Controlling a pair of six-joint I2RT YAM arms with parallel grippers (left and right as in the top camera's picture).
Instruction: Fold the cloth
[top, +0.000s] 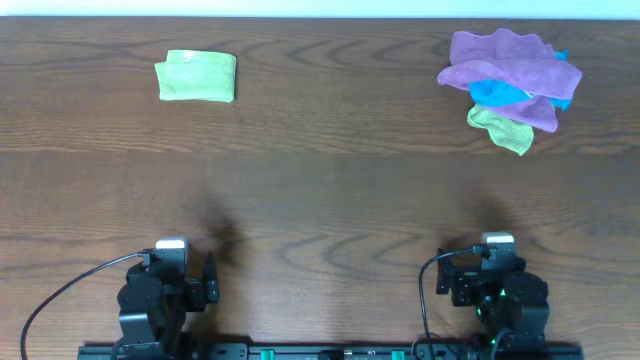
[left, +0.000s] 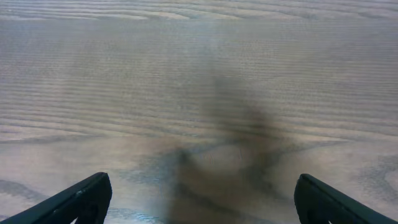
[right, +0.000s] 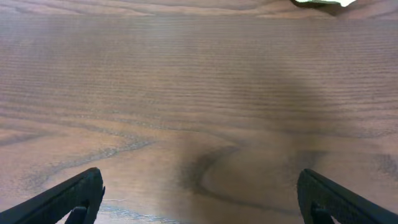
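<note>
A lilac-purple fuzzy cloth (top: 508, 60) lies bunched on top of a pile at the far right of the table, in the overhead view only. My left gripper (top: 185, 275) (left: 202, 190) is open and empty over bare wood at the near left edge. My right gripper (top: 490, 268) (right: 199, 186) is open and empty over bare wood at the near right edge. Both grippers are far from the pile.
The pile also holds a bright blue cloth (top: 498, 93), a second purple cloth (top: 538, 112) and a light green cloth (top: 505, 128), whose edge shows at the top of the right wrist view (right: 317, 2). A folded green cloth (top: 196, 77) lies at the far left.
</note>
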